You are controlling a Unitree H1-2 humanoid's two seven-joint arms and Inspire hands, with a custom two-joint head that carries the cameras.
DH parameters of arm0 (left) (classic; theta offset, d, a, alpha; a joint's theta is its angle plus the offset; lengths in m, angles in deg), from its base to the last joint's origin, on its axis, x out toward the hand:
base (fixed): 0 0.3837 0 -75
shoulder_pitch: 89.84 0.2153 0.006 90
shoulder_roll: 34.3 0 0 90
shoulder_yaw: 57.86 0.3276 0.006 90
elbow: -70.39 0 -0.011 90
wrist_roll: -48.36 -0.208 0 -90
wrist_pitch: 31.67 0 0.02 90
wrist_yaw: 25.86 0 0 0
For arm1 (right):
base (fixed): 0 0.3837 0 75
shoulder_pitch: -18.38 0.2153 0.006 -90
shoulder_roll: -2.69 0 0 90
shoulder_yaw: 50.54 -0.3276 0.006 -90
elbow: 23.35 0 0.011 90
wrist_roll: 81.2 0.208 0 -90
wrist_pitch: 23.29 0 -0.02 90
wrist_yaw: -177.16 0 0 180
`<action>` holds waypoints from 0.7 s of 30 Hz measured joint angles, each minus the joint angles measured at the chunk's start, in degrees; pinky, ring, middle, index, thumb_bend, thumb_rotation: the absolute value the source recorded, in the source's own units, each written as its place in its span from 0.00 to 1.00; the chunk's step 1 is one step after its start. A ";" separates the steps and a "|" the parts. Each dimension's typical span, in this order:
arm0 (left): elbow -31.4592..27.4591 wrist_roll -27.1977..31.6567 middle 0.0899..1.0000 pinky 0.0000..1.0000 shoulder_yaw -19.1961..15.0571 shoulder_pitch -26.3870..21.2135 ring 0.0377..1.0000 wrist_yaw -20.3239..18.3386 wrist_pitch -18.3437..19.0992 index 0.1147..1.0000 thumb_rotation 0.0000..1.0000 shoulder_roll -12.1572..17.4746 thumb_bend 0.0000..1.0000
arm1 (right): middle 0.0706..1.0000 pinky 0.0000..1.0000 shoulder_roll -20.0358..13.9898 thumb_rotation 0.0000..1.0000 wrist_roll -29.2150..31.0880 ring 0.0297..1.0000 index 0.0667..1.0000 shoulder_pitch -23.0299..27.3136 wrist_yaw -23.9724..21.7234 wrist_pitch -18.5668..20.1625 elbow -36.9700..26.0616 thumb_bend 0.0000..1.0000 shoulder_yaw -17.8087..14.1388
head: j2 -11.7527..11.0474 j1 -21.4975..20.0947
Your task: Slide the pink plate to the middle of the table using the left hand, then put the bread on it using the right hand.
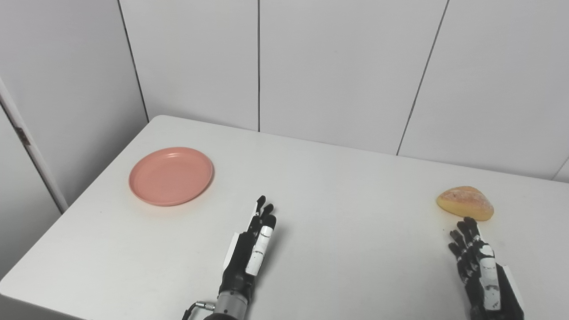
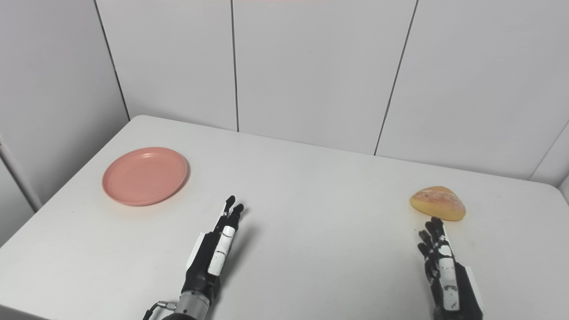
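Both hands empty; plate and bread untouched at opposite ends of the bench.

Left eye view: pink plate [image 1: 171, 176] sits at left of frame, near the bench [image 1: 338, 186] corner edge; left hand [image 1: 251, 251], fingers straight and together, holding nothing, lies lower centre, well apart from it. Risk, as judged: a push from the wrong side could drive the plate toward that edge, or fingers could ride over the low rim.

Right eye view: bread [image 2: 438, 203] at right of frame; right hand [image 2: 442, 271] empty, fingers extended and slightly spread, tips just below the loaf. Risk: an early reach could nudge the rounded loaf away.
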 measured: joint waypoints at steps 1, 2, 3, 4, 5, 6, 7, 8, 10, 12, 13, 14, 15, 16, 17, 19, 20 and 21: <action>0.20 0.00 0.97 1.00 -0.01 0.00 1.00 0.00 -0.41 1.00 1.00 0.00 0.72 | 1.00 1.00 0.00 0.97 0.01 0.99 1.00 0.09 -0.04 -0.20 0.11 0.73 -0.01 | 0.00 0.00; 0.38 0.00 0.97 1.00 -0.01 0.00 1.00 0.00 -0.67 1.00 1.00 0.00 0.71 | 1.00 1.00 0.01 0.98 0.03 0.99 1.00 0.11 -0.10 -0.35 0.16 0.73 0.00 | -0.09 -0.09; 0.49 0.00 0.97 1.00 -0.02 0.00 1.00 0.00 -0.77 1.00 1.00 0.01 0.71 | 1.00 1.00 0.01 0.98 0.03 0.99 1.00 0.11 -0.14 -0.43 0.16 0.73 0.02 | -0.18 -0.17; 0.50 0.00 0.98 1.00 -0.02 0.00 1.00 0.00 -0.80 1.00 1.00 0.01 0.71 | 1.00 1.00 0.02 0.97 0.05 0.99 1.00 0.11 -0.18 -0.48 0.15 0.73 0.03 | -0.26 -0.35; 0.50 0.00 0.98 1.00 -0.03 0.00 1.00 0.00 -0.80 1.00 1.00 0.01 0.71 | 1.00 1.00 0.02 0.97 0.05 0.99 1.00 0.10 -0.21 -0.53 0.14 0.73 0.04 | -0.35 -0.61; 0.50 0.00 0.98 1.00 -0.04 0.00 1.00 0.00 -0.80 1.00 1.00 0.02 0.71 | 1.00 1.00 0.03 0.97 0.05 0.99 1.00 0.10 -0.23 -0.56 0.14 0.73 0.07 | -0.35 -0.61; 0.51 0.01 0.97 1.00 -0.06 0.00 1.00 0.00 -0.81 1.00 1.00 0.02 0.72 | 1.00 1.00 0.05 0.96 0.05 0.99 1.00 0.09 -0.24 -0.57 0.13 0.74 0.08 | -0.53 -1.05; 0.51 0.05 0.97 1.00 -0.10 0.01 1.00 -0.01 -0.84 1.00 0.99 0.02 0.72 | 1.00 1.00 0.07 0.96 0.04 0.99 1.00 0.09 -0.25 -0.59 0.12 0.74 0.09 | -0.53 -1.05; 0.51 0.33 0.97 1.00 -0.24 0.01 1.00 -0.08 -0.89 1.00 0.99 0.03 0.72 | 1.00 1.00 0.14 0.95 -0.01 0.99 1.00 0.05 -0.22 -0.59 0.08 0.75 0.10 | -0.53 -1.58; 0.39 0.89 0.98 1.00 -0.39 0.02 1.00 -0.23 -0.89 1.00 0.98 0.04 0.72 | 1.00 1.00 0.28 0.95 -0.01 0.99 0.99 -0.06 -0.12 -0.59 -0.19 0.76 0.09 | -0.44 -1.76; 0.15 1.47 0.97 1.00 -0.47 0.03 1.00 -0.25 -0.81 1.00 0.98 0.04 0.73 | 1.00 1.00 0.36 0.95 -0.01 0.99 0.99 -0.15 -0.05 -0.59 -0.45 0.76 0.09 | -0.27 -1.93; -0.80 1.88 0.97 1.00 -0.65 0.04 1.00 -0.35 -0.44 1.00 0.98 0.04 0.73 | 1.00 1.00 0.41 0.95 -0.01 0.99 0.99 -0.30 0.04 -0.59 -0.67 0.76 0.08 | -0.27 -1.93; -1.39 2.35 0.97 1.00 -0.77 0.03 1.00 -0.64 -0.37 1.00 0.98 0.05 0.74 | 1.00 1.00 0.44 0.96 -0.01 0.99 0.99 -0.46 0.14 -0.59 -0.91 0.76 0.07 | 0.00 -2.02; -1.80 2.81 0.97 1.00 -0.90 -0.09 1.00 -0.72 -0.22 1.00 0.97 0.04 0.74 | 1.00 1.00 0.49 0.96 -0.01 0.99 1.00 -0.62 0.20 -0.58 -1.14 0.76 0.07 | 0.17 -2.28; -2.48 3.03 0.97 1.00 -1.14 -0.17 1.00 -0.86 0.21 1.00 0.96 0.05 0.75 | 1.00 1.00 0.51 0.96 0.00 0.99 1.00 -0.81 0.22 -0.58 -1.48 0.76 0.08 | 0.17 -2.28; -4.15 4.04 0.97 1.00 -1.97 -0.69 1.00 -1.08 1.48 1.00 0.95 0.12 0.76 | 1.00 1.00 0.65 0.97 -0.02 0.99 1.00 -1.40 0.30 -0.58 -2.25 0.76 0.13 | 0.35 -2.63; -5.13 4.09 0.97 1.00 -2.53 -1.15 0.99 -1.23 2.00 1.00 0.96 0.23 0.77 | 1.00 1.00 0.65 0.98 -0.09 0.99 1.00 -1.62 0.31 -0.58 -2.43 0.76 0.19 | 0.35 -2.81; -5.86 4.39 0.97 1.00 -3.05 -1.71 0.98 -1.25 2.30 1.00 0.95 0.42 0.77 | 1.00 1.00 0.64 0.98 -0.16 0.99 1.00 -1.77 0.31 -0.58 -2.53 0.76 0.23 | 0.44 -2.81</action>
